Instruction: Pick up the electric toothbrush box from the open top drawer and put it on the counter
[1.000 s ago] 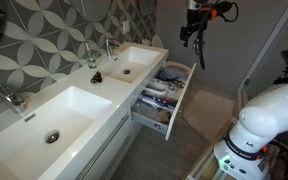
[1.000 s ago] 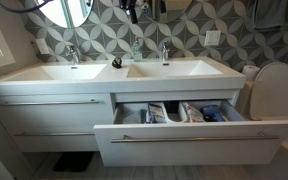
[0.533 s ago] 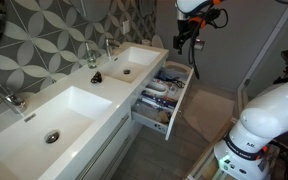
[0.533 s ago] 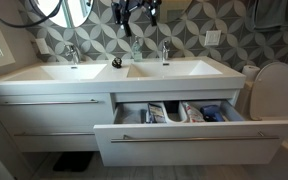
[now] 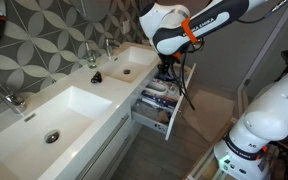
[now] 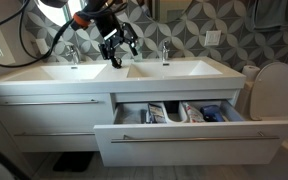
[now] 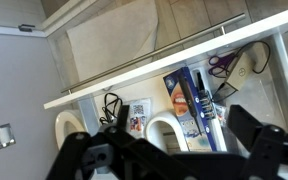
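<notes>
The gripper hangs well above the open top drawer, jaws spread wide and holding nothing. In the wrist view the electric toothbrush box lies straight below it. It sits ahead of the fingertips and a little off the midline between them, flat among the drawer's clutter.

To make the reach well, I would first centre the jaws over the box's narrow width. Then I would turn the wrist so the fingers straddle its long sides. The descent should be vertical, clear of the drawer front and of the purple-handled scissors just beside the box's far end.

The box is long and slim, blue and white, with a brush pictured along it. It is probably light cardboard, so a gentle squeeze should do. In both exterior views it is small but can be made out. The counter lies below the gripper, on the wall side of the drawer.
</notes>
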Robot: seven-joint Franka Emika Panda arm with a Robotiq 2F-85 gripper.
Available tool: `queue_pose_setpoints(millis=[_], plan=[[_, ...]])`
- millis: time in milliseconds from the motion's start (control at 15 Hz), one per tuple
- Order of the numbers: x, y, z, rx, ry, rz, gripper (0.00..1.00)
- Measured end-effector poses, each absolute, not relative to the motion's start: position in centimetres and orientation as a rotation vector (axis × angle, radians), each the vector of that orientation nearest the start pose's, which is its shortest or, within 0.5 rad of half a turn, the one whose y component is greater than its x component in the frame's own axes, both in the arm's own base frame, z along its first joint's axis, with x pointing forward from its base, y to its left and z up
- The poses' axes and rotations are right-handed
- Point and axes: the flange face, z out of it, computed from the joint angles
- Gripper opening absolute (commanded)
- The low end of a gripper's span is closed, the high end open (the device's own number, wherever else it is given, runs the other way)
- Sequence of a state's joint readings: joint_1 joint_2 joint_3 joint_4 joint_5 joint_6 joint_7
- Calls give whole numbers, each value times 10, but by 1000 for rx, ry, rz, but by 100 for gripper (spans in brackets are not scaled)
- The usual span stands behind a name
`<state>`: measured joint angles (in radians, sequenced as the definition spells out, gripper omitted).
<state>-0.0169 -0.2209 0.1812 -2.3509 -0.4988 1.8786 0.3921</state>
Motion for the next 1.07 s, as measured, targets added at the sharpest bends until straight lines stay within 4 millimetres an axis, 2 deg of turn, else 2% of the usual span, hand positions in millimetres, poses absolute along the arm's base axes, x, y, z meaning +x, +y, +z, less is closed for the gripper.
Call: queue_pose_setpoints(millis=[200,400,933,1067], plan=[[445,53,373,2539,52,-99,100],[443,55,346,2525,89,-77,100],[446,54,344,2520,105,-57,100],[451,52,336,2496,162,-23,100]])
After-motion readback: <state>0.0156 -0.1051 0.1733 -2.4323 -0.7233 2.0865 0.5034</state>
